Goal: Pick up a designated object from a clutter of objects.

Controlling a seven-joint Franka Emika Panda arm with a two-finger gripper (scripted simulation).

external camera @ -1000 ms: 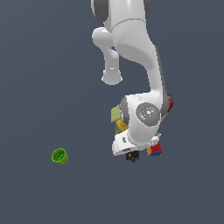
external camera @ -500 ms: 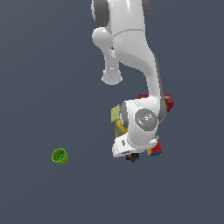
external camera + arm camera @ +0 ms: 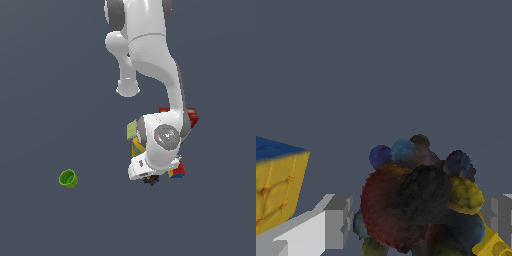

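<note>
The designated object (image 3: 416,200), a dark lumpy ball with red, blue and yellow patches, fills the wrist view between my two grey fingers (image 3: 331,225). My gripper (image 3: 416,220) is open and straddles it, with a small gap on each side. In the exterior view only a dark bit of the designated object (image 3: 150,180) peeks out under the white hand, where the gripper (image 3: 150,179) is mostly hidden. The clutter of objects (image 3: 177,171) lies beneath and around the hand.
A multicolour cube (image 3: 276,182) sits close beside one finger. A yellow item (image 3: 491,244) touches the other side. A red box (image 3: 191,116), a pale green card (image 3: 132,131) and a yellow piece (image 3: 136,148) ring the hand. A green cup (image 3: 68,178) lies apart at the exterior view's left.
The hand has sunk a little lower over the dark object, and the arm's upper links have shifted slightly. The clutter and the green cup have stayed put.
</note>
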